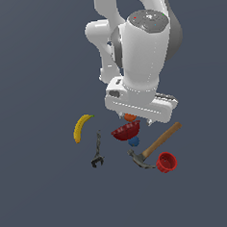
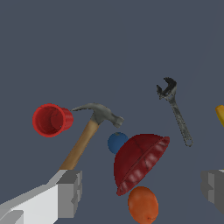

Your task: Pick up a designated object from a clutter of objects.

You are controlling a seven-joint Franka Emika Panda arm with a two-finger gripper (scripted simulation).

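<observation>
The hammer (image 1: 158,141) lies on the dark floor, its brown wooden handle pointing toward the exterior view's upper right and its grey claw head (image 1: 140,160) beside the red cup (image 1: 166,162). In the wrist view the hammer (image 2: 84,142) runs from one finger (image 2: 70,192) up to its head (image 2: 100,113). My gripper (image 1: 136,119) hovers above the clutter, over the orange ball (image 1: 129,117) and dark red bowl (image 1: 126,131). The gripper (image 2: 142,190) is open wide and holds nothing.
A blue ball (image 2: 116,142) sits between the hammer head and the tipped bowl (image 2: 140,162). The orange ball (image 2: 143,204) lies by the bowl's rim. A thin grey forked tool (image 1: 96,150) and a yellow banana (image 1: 81,127) lie toward the exterior view's left. The red cup (image 2: 51,119) stands upright.
</observation>
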